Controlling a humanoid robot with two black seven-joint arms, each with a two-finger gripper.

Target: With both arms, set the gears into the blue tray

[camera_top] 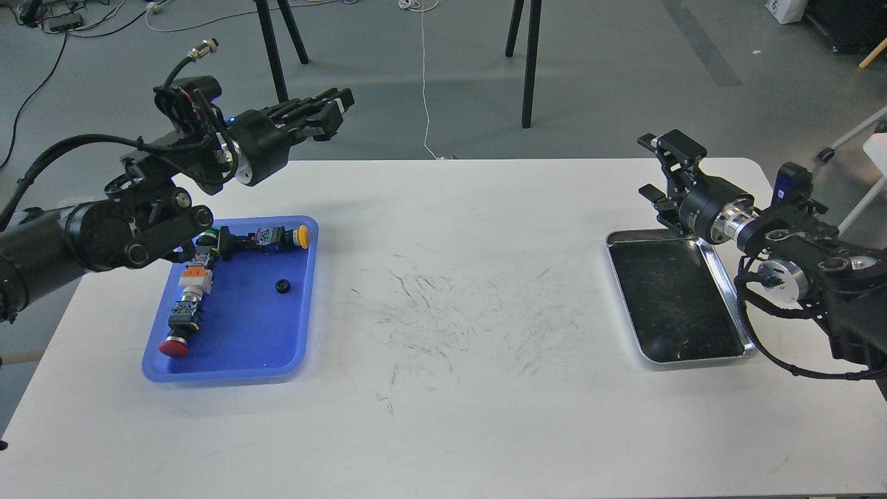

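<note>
While one gear [282, 285] lies in the blue tray [294, 350], both end effectors are empty

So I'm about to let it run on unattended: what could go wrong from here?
Only one gear shows in the blue tray; I cannot see the second, so the job may be left incomplete. The silver tray looks empty, so a reach there by the right claw might find nothing. The left claw hangs above the tray's far edge; lowering it could knock the yellow-capped part.
</note>
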